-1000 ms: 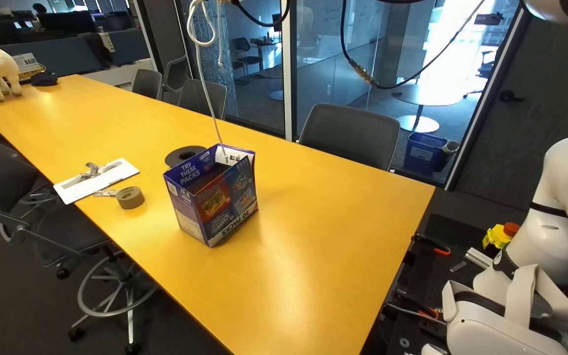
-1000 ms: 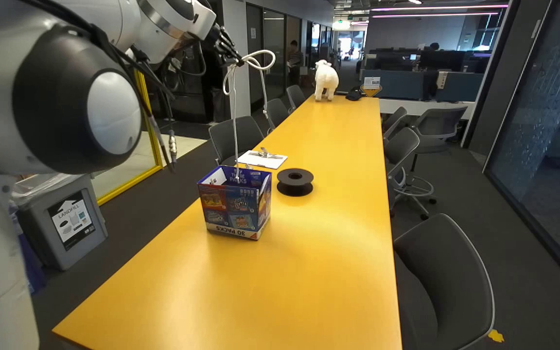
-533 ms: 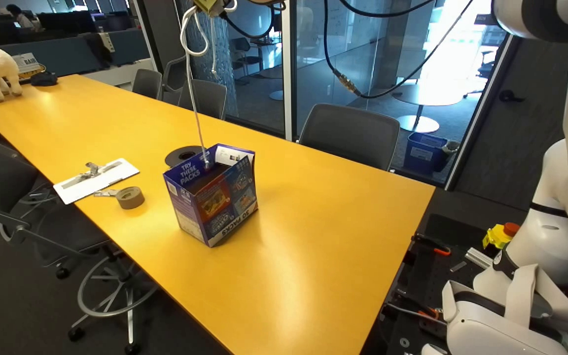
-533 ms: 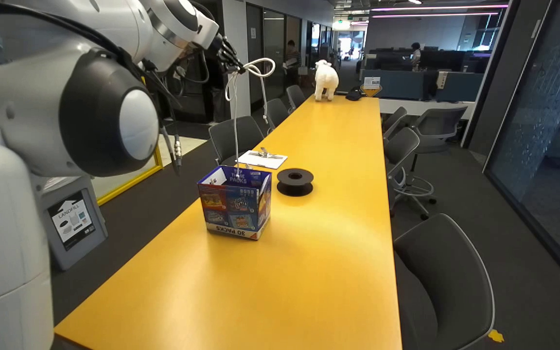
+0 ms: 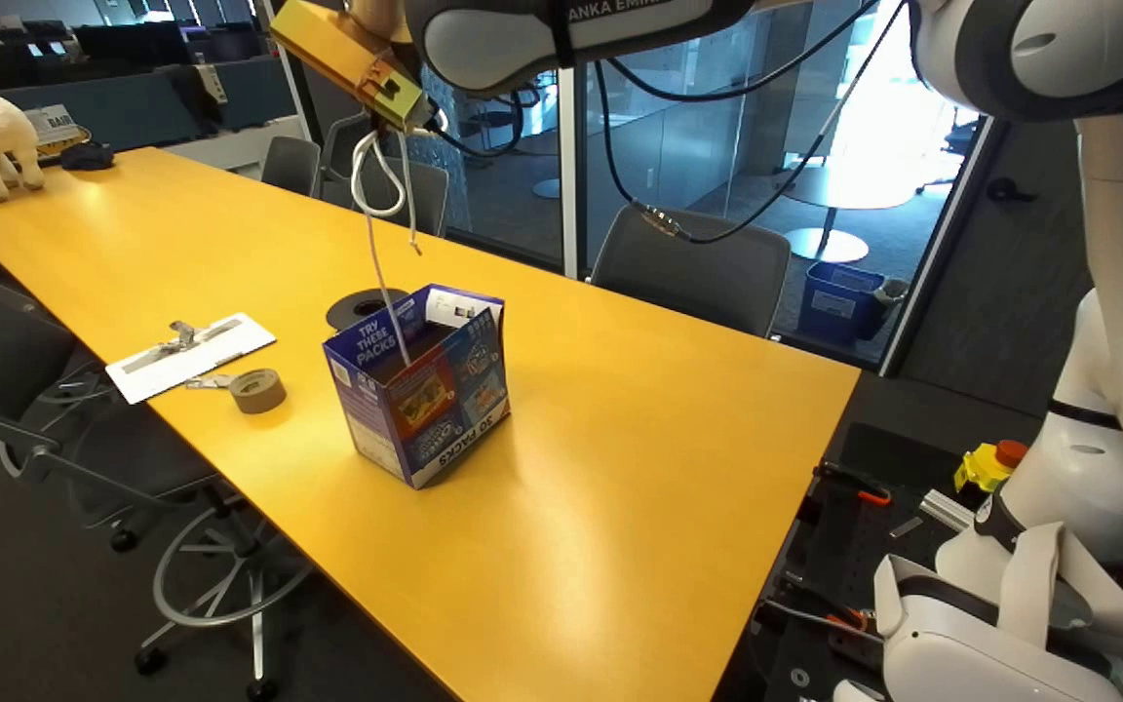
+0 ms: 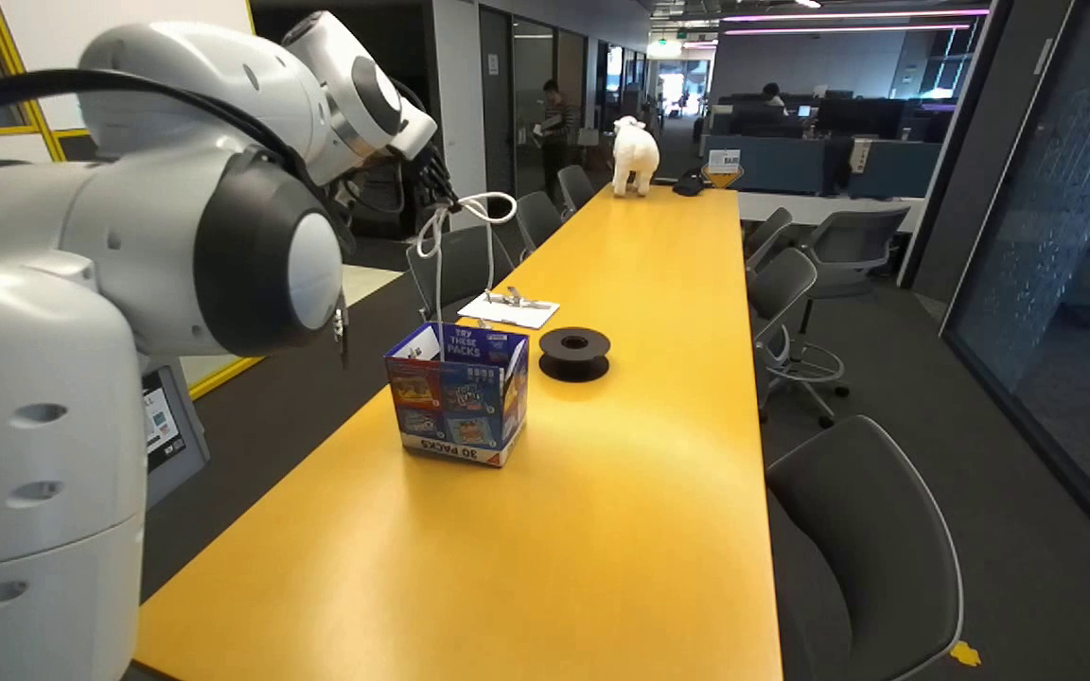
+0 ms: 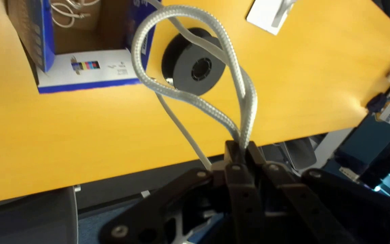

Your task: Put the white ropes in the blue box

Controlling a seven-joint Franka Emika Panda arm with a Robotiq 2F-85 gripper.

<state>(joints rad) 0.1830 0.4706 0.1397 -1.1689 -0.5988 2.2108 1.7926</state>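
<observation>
The blue box (image 5: 425,400) stands open-topped on the yellow table, also visible in an exterior view (image 6: 455,407). My gripper (image 7: 244,149) is shut on a white rope (image 7: 188,96), whose loops stick out from the fingertips. In an exterior view the gripper (image 6: 453,203) is above and beyond the box. One long end of the held rope (image 5: 376,258) hangs down into the box opening. The other, shorter end hangs outside, behind the box. Another bunch of white rope (image 7: 67,15) lies inside the box in the wrist view, partly cut off by the frame edge.
A black spool (image 6: 574,355) stands on the table close beside the box. A white clipboard (image 5: 191,356) and a brown tape roll (image 5: 257,391) lie near the table edge. Grey chairs (image 6: 871,549) line the table. A white plush sheep (image 6: 636,156) stands at the far end.
The arm and gripper have moved down, carrying the rope. The long hanging end has gone from the rim level to deeper inside the box. The box has not moved.
</observation>
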